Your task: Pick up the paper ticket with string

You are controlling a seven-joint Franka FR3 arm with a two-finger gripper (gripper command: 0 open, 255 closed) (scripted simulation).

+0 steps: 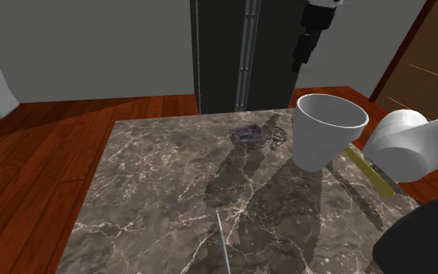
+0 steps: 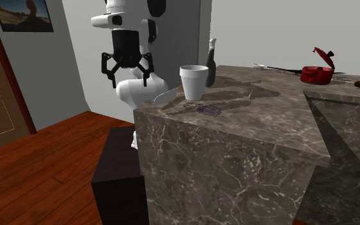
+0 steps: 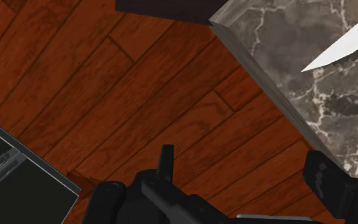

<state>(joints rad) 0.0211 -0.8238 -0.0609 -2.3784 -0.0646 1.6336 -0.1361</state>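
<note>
One white cup [image 1: 330,128] stood upright on the marble table [image 1: 155,194], and its mouth showed plain white inside. Over in the second exterior view a single red pot [image 2: 316,74] sat far back, at 3 o'clock of the cup, lid tipped up; what it held could not be told.

And there was the ticket with string [image 1: 252,134], one of them, a small dark tag with its cord bunched beside it. It lay flat on the marble at 9 o'clock of the cup in the shoulder view, near it but not touching.

The gripper [image 2: 127,71] hung high, off the table's edge and above the wooden floor [image 3: 107,83]. The ticket lay at 4 o'clock of it in the second exterior view, well apart, with nothing between the jaws. Those jaws stood wide: two black fingers [image 3: 166,162], clearly parted in the wrist view, with floorboards beneath them and the table's corner beside them.

One yellow-handled tool [image 1: 369,170] lay at 4 o'clock of the cup in the shoulder view.
</note>
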